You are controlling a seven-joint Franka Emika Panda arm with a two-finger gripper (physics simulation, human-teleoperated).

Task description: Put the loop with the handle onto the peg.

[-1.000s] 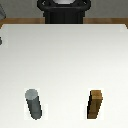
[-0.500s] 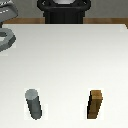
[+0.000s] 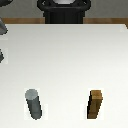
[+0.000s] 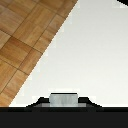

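The peg is an upright grey cylinder on the white table, near the front at the exterior view's left. The loop with the handle shows in neither view. Parts of my arm show only at the exterior view's far left edge, well away from the peg. In the wrist view my gripper is a dark band with one light grey block at its middle. I cannot tell whether the jaws are open or shut. The wrist view looks down on the table's edge.
A brown wooden block stands upright at the front, at the exterior view's right, level with the peg. The robot's dark base is at the back middle. Wooden floor lies beyond the table's edge.
My arm was already at the exterior view's left edge one second ago. It has moved further down that edge. The peg and the block have not moved.
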